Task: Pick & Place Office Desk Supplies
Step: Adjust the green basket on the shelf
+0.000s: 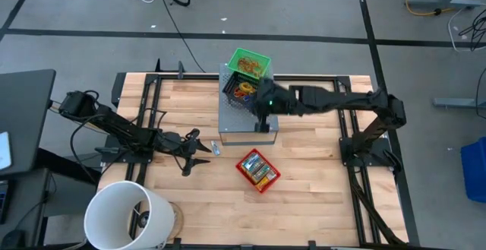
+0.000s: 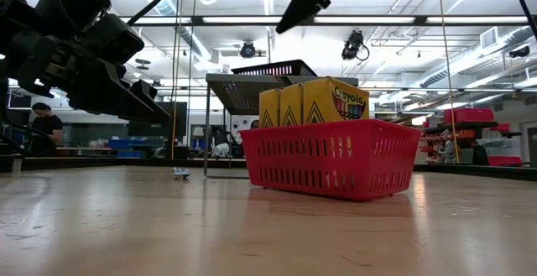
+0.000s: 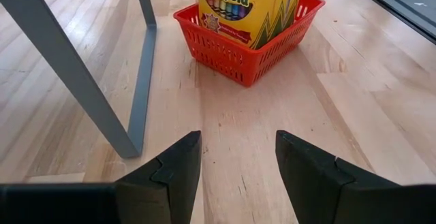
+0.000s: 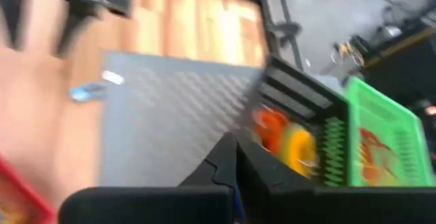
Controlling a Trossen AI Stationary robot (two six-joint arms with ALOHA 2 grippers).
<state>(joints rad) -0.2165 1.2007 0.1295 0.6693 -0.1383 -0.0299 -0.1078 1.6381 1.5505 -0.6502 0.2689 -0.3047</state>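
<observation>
Yellow crayon boxes (image 3: 240,6) stand upright in a red basket (image 1: 258,171) near the table's middle. Orange and yellow loops, like scissor handles, lie in a black basket (image 1: 243,90) on a grey perforated metal stand (image 1: 247,117). A green basket (image 1: 249,62) with more small items sits behind it. A small blue clip (image 1: 215,149) lies on the wood. My left gripper (image 3: 238,173) is open, low over the table at the left, pointing at the red basket. My right gripper (image 4: 235,163) is shut above the stand, beside the black basket, and nothing shows between its fingers.
A big white bucket (image 1: 125,216) stands at the table's near left corner. The stand's grey legs (image 3: 139,67) rise just ahead of my left gripper. Bare wood lies to the right of the red basket and along the near edge.
</observation>
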